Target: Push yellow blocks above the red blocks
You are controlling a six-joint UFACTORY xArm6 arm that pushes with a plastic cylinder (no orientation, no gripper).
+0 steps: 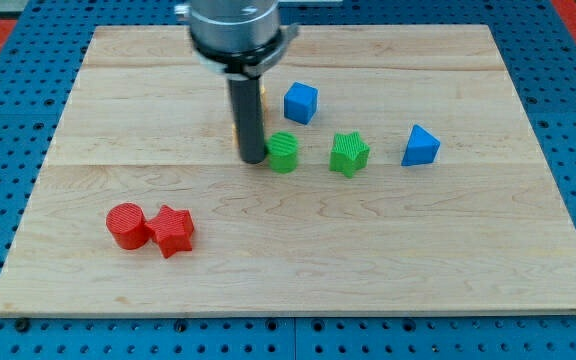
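Note:
A red cylinder (125, 225) and a red star (173, 230) sit side by side, touching, at the board's lower left. My rod comes down from the view's top; my tip (252, 158) rests on the board just left of a green cylinder (283, 151). Slivers of yellow (263, 97) show behind the rod at its right and left edges; the yellow blocks are mostly hidden and their shape cannot be made out. The tip is well above and to the right of the red blocks.
A blue cube (301, 102) sits right of the rod. A green star (349, 153) lies right of the green cylinder. A blue triangular block (420, 146) is further right. The wooden board (448, 260) lies on a blue pegboard.

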